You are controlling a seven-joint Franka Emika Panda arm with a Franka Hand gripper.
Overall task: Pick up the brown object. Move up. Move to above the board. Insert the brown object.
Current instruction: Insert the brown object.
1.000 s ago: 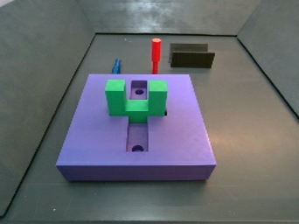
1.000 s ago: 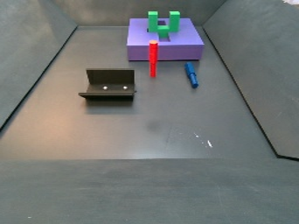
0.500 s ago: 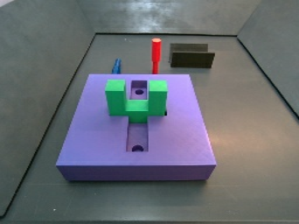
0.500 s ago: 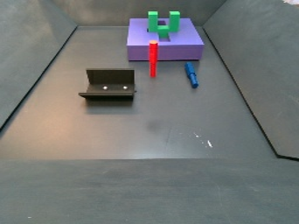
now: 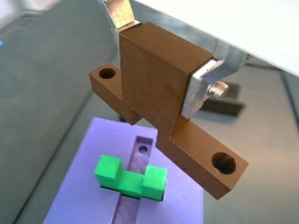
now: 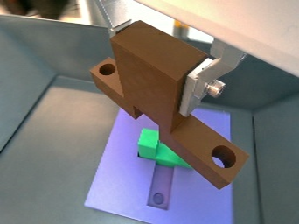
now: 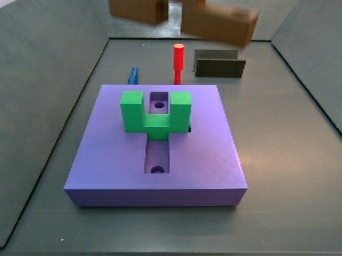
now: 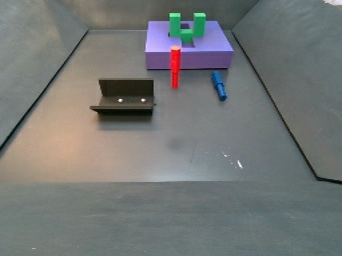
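Pincer (image 5: 163, 63): flat silver finger plates, one silver screw

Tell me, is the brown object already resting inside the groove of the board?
No. In a wrist view the end effector holds the brown object in the air, clearly above the board.

The gripper (image 5: 163, 48) holds the brown object (image 5: 163, 105) between its jaws, high above the board (image 6: 128, 171). On the board sits a U-shaped block (image 7: 155, 112) astride a lengthwise groove (image 7: 156, 157). Beyond the board stand a peg (image 7: 177, 62) and the fixture (image 7: 221, 65), side by side.
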